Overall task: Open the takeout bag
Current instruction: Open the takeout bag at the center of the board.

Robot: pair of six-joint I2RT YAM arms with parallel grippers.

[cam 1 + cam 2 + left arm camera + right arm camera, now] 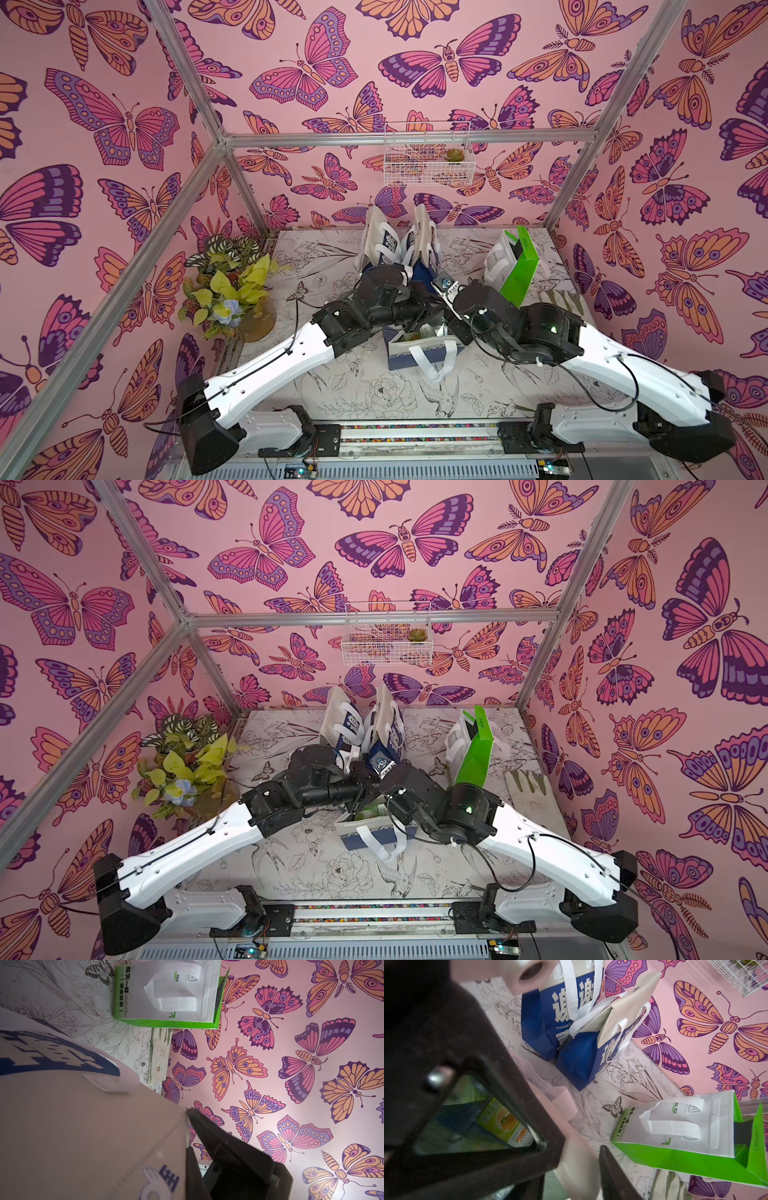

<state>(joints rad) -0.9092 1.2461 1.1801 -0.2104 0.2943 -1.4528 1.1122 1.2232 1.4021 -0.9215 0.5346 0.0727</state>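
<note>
Fingers (216, 1142) of the left gripper (188, 1122) pressed together on the pale top edge of the takeout bag (401, 358), as seen from the left wrist. Two black fingers show there, the bag wall covering part of the lower one. Fingers (500, 1084) of the right gripper (578, 1148) stand apart with a pale fold of the same bag's rim lying between them. Whether they press on that fold cannot be told.

The takeout bag, blue and white, stands upright near the middle of the table (332, 399). It sits directly beneath the two wrists, which meet above its mouth in both top views. The mouth gapes, and a green package (506, 1124) lies inside, visible in the right wrist view through the open frame of the nearer finger. A white handle (432, 374) hangs down the bag's wall on the side facing the robot's base.

Behind the takeout bag, toward the back edge of the table, two more blue-and-white bags (388, 245) lean together. A green-and-white bag (517, 270) stands toward the right, with a pale glove (561, 301) lying just beside it. A leafy plant (228, 286) occupies the left edge, and a wire basket (428, 164) hangs on the back wall
</note>
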